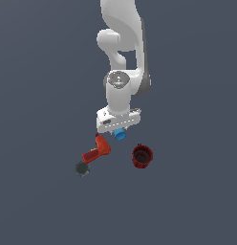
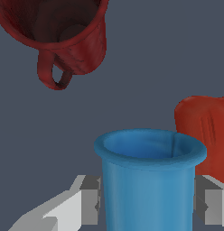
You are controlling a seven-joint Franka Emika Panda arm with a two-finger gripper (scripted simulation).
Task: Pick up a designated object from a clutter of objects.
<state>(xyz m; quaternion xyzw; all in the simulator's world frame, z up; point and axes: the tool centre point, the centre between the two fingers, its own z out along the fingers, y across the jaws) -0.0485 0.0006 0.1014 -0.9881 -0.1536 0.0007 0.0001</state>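
Right at the fingertips, the wrist view shows the gripper with one pale grey finger on each side of the blue cup, the pads set against its wall. They look clamped on it, with the actual contact line below the cup's flared rim. The cup stands upright between them, open mouth toward the camera, a plain bright blue cylinder with a rolled lip.

Moving outward, the orange-red drill-shaped toy sits just beside the blue cup, its blocky body showing past the rim on one side (a couple of moulded grooves are visible on it). Farther off is the dark red cup, open side up, with a loop handle hanging from its wall; it is well apart from the blue one.

Seen from the exterior view, the gripper hangs below the white arm, and the blue cup peeks out just under the hand. Whether it is off the floor cannot be told from here. The drill toy lies to the exterior view's left of it, the dark red cup to the right. A dark grey round piece rests near the drill toy's lower end, touching or almost so. Everything sits on a flat slate-grey floor.
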